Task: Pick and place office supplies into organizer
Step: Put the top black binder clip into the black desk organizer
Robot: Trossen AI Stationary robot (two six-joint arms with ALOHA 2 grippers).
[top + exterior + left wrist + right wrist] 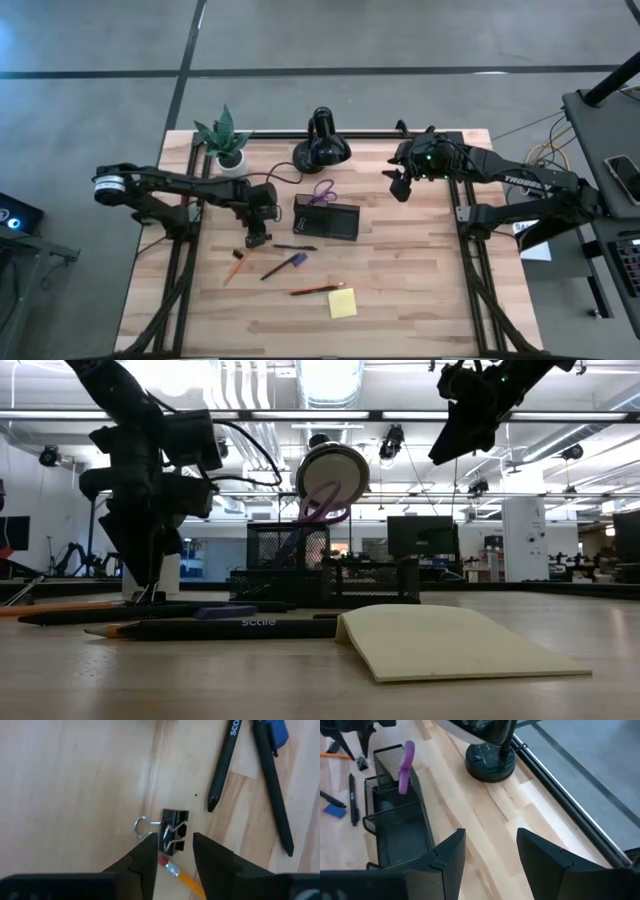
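Left gripper [172, 851], fingers apart, straddles a small black binder clip [174, 831] just left of the organizer on the wooden table; closing off-centre could flick it onto the orange pencil [181, 876].

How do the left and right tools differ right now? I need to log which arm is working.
The left tool hangs low over the table, straddling a binder clip; the right tool is raised near the lamp, with nothing between its fingers. Both are open.
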